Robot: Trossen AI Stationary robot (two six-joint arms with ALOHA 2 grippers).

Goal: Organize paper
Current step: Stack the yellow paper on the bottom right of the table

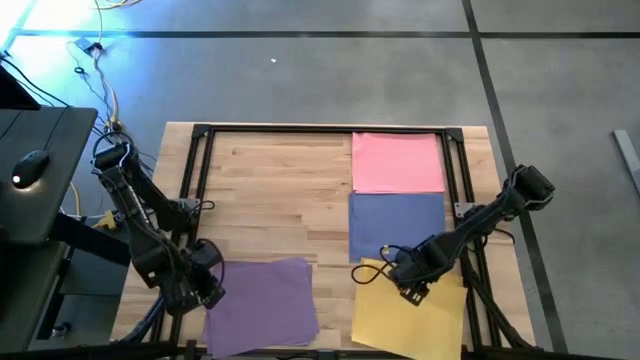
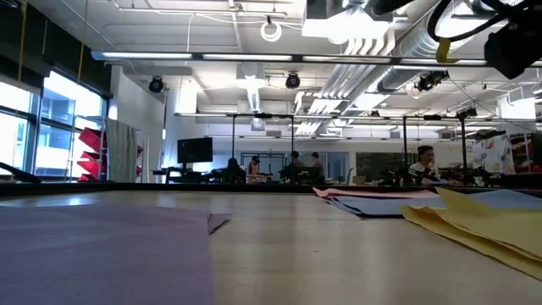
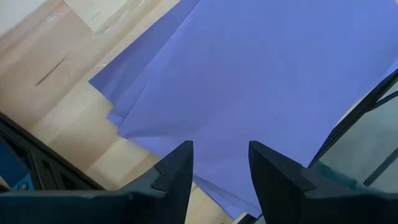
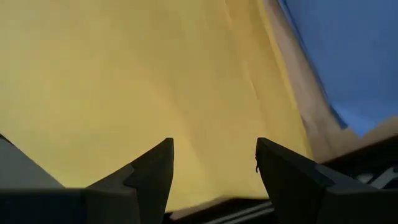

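Four stacks of paper lie flat on the wooden table: pink [image 1: 397, 162] at the far right, blue [image 1: 396, 225] just nearer, yellow [image 1: 408, 315] at the near right, purple [image 1: 262, 303] at the near left. My left gripper [image 1: 208, 293] stands open over the purple stack's left edge [image 3: 155, 106], where several layers fan out. My right gripper [image 1: 412, 290] stands open over the yellow stack's far edge [image 4: 186, 93], its fingers pointing steeply down. The yellow sheets [image 2: 483, 224] curl up slightly at their edge in the low view.
A black metal frame [image 1: 200, 135] runs round the table top. Bare wood [image 1: 280, 200] lies between the purple stack and the pink and blue ones. A desk with a mouse [image 1: 30, 165] and cables stands left of the table. People sit far off in the room [image 2: 423, 161].
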